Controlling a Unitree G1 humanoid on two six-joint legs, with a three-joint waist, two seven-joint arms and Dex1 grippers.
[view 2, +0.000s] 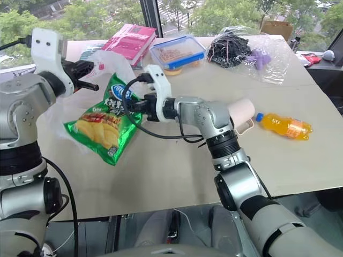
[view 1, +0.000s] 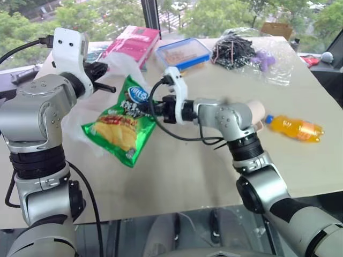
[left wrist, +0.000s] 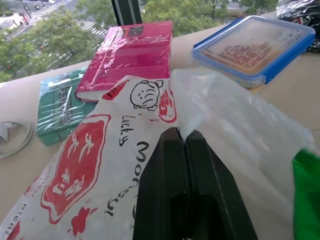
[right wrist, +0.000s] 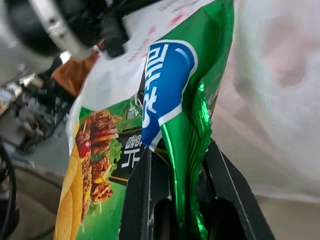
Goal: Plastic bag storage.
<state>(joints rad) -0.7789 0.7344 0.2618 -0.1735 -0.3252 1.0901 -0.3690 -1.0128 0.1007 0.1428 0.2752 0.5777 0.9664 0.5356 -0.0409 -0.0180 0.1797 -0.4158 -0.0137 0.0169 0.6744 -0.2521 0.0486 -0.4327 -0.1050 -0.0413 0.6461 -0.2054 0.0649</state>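
- The right gripper (right wrist: 190,200) has its two black fingers (right wrist: 142,200) pinched narrowly on the edge of a green chip packet (view 1: 124,126); in the right wrist view the crumpled foil edge sits squeezed between them.
- The chip packet hangs slanted from that grip, above the table (view 1: 203,171), its blue logo end nearest the gripper.
- The left gripper (left wrist: 184,142) has its jaws pressed fully together, fingertip against fingertip; the left wrist view looks along them at the plastic bag (left wrist: 100,175), and whether a fold of film is caught between them I cannot tell.
- The plastic bag, milky white with red patches, white characters and a small cartoon figure, lies spread just in front of and under the left gripper, and the chip packet hangs just beside and partly over it.
- Beyond the bag lie a pink book (left wrist: 127,52) and a green booklet (left wrist: 62,102) side by side, with a blue-rimmed food box (left wrist: 252,47) near them.
- Farther along the table sit a clear bag of black items (view 1: 236,51) with a purple thing (view 1: 263,58), and, well apart near the right arm, an orange drink bottle (view 1: 296,128) lying on its side.
- The printing on the bag is readable in the left wrist view; the head views show the bottle.
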